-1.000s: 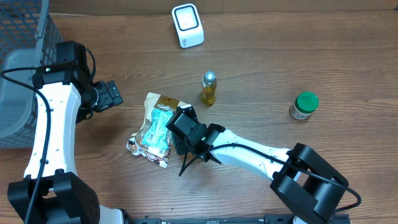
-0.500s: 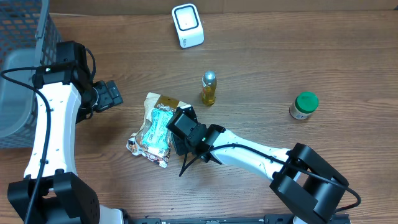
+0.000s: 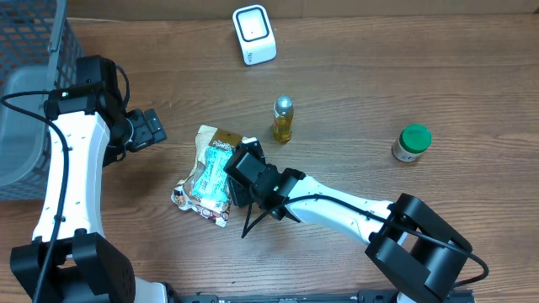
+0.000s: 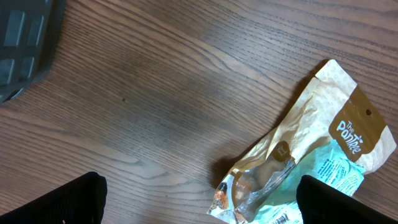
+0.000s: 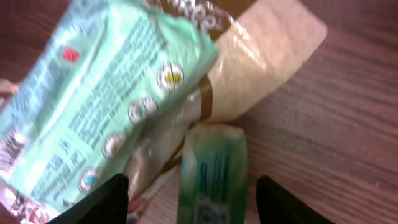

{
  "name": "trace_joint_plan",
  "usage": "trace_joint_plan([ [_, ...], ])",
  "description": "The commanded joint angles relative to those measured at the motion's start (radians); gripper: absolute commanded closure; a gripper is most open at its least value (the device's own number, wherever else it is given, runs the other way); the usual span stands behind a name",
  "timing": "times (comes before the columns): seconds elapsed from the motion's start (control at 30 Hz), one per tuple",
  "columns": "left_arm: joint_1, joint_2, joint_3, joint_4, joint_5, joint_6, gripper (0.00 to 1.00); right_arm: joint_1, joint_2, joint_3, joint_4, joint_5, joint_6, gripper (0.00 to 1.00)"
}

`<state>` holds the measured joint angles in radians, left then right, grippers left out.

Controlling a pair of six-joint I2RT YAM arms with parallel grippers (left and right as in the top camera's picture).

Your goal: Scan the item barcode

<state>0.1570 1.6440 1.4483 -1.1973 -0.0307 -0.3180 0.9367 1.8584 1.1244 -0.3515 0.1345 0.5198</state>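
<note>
Currently, right jaws parted at snack packet (image 3: 205, 168) edge, left jaws spread wide, open tabletop (image 3: 354, 67) around.

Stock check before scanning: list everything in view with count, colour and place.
crinkled mint-green and tan snack pouch: one, mint and tan, centre-left
small clear silver-capped bottle of yellow liquid: one, yellow, upright at centre
squat jar with green lid: one, green-topped, right side
boxy white barcode scanner: one, white, top of overhead view
grey plastic mesh basket: one, grey, left edge
wooden table: one, brown, under everything
left gripper: one, black, open, left of the pouch, apart from it
right gripper: one, black, open, over the pouch
</note>
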Motion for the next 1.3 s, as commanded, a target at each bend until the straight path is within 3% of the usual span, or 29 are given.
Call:
trace_joint_plan([
  [0.0, 0.000, 0.003, 0.005, 0.001, -0.002, 0.000, 0.00, 0.005, 0.001, -0.004, 0.027, 0.066, -0.003, 0.39],
  [0.13, 0.000, 0.003, 0.005, 0.001, -0.002, 0.000, 0.00, 0.005, 0.001, -0.004, 0.029, 0.067, -0.005, 0.71],
  [0.2, 0.000, 0.003, 0.005, 0.001, -0.002, 0.000, 0.00, 0.005, 0.001, -0.004, 0.029, 0.067, -0.005, 0.70],
  [0.27, 0.000, 0.003, 0.005, 0.001, -0.002, 0.000, 0.01, 0.005, 0.001, -0.004, 0.028, 0.067, -0.005, 0.52],
  [0.4, 0.000, 0.003, 0.005, 0.001, -0.002, 0.000, 0.01, 0.005, 0.001, -0.004, 0.026, 0.067, -0.005, 0.52],
  [0.6, 0.000, 0.003, 0.005, 0.001, -0.002, 0.000, 0.00, 0.004, 0.001, -0.004, 0.003, 0.068, -0.005, 0.79],
  [0.87, 0.000, 0.003, 0.005, 0.001, -0.002, 0.000, 0.00, 0.004, -0.005, 0.003, -0.022, 0.142, -0.004, 0.79],
  [1.07, 0.000, 0.003, 0.005, 0.001, -0.002, 0.000, 0.00, 0.004, -0.026, 0.003, -0.030, 0.219, 0.007, 0.87],
  [1.27, 0.000, 0.003, 0.005, 0.001, -0.002, 0.000, 0.00, 0.005, -0.026, 0.003, 0.009, 0.232, 0.007, 0.86],
])
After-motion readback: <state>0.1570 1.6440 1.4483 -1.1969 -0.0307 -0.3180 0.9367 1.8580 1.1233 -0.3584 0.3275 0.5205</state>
